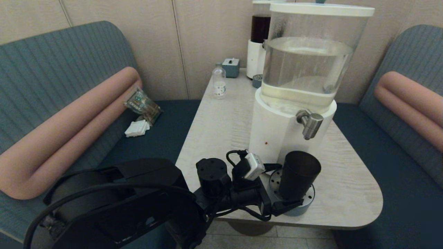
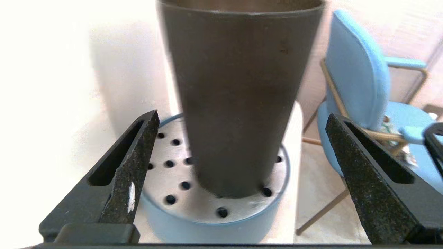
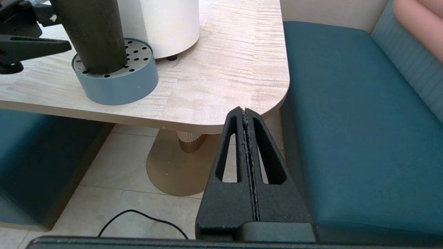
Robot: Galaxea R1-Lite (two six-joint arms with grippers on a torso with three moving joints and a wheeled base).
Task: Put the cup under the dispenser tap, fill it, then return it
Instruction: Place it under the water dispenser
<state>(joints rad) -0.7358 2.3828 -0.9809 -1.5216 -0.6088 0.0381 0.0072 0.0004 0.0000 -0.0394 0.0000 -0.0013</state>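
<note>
The dark brown cup stands upright on a round blue drip tray with a perforated metal top, near the table's front edge. Its mouth sits just below the steel dispenser tap of the big clear-tank dispenser. No water is running. My left gripper is open, level with the cup's lower half. In the left wrist view its fingers stand on either side of the cup with gaps on both sides. My right gripper is shut and empty, parked below the table's right front corner.
On the table's far end stand a small clear bottle, a teal box and a smaller dispenser with dark liquid. Teal benches flank the table. A snack packet and white napkins lie on the left bench.
</note>
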